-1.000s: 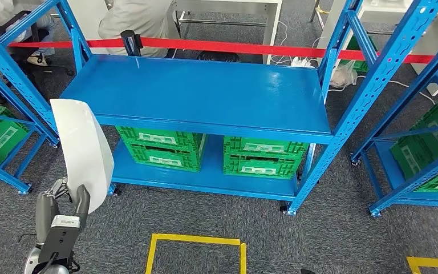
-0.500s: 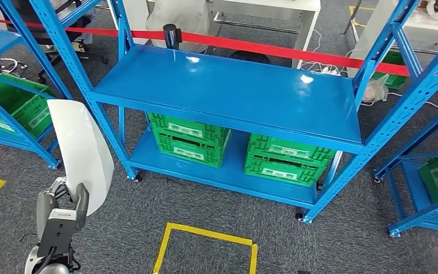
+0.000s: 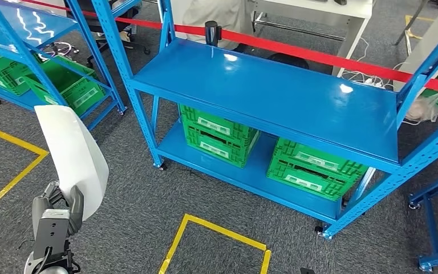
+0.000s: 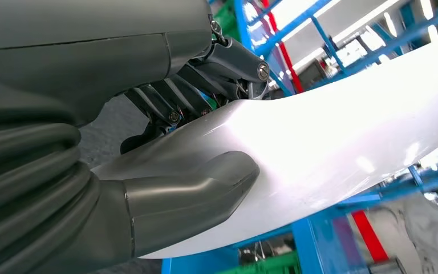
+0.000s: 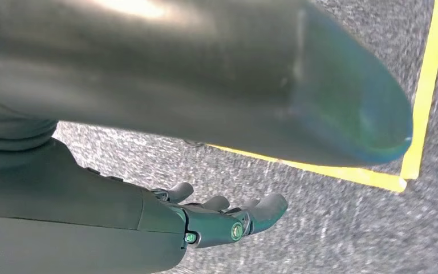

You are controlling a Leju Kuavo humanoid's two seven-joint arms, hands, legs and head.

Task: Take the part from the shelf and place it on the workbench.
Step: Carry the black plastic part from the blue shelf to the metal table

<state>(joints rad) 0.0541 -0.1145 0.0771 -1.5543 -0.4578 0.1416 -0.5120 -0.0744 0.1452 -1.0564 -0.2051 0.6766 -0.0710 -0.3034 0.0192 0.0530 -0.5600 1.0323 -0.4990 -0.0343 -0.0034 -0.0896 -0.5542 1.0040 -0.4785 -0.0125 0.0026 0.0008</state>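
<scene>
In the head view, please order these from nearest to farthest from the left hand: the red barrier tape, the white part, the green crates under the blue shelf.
1. white part, held in the left hand.
2. green crates, on the lower shelf, ahead and to the right.
3. red barrier tape, behind the shelf.

Blue steel shelf rack [image 3: 274, 91] at centre, bare glossy upper deck, two stacks of green crates [image 3: 219, 134] [image 3: 313, 168] side by side on lower deck, grey carpet floor [image 3: 125, 188], yellow tape square [image 3: 217, 231] at 6 o'clock, second blue rack [image 3: 17, 34] with green crates at 10 o'clock
</scene>
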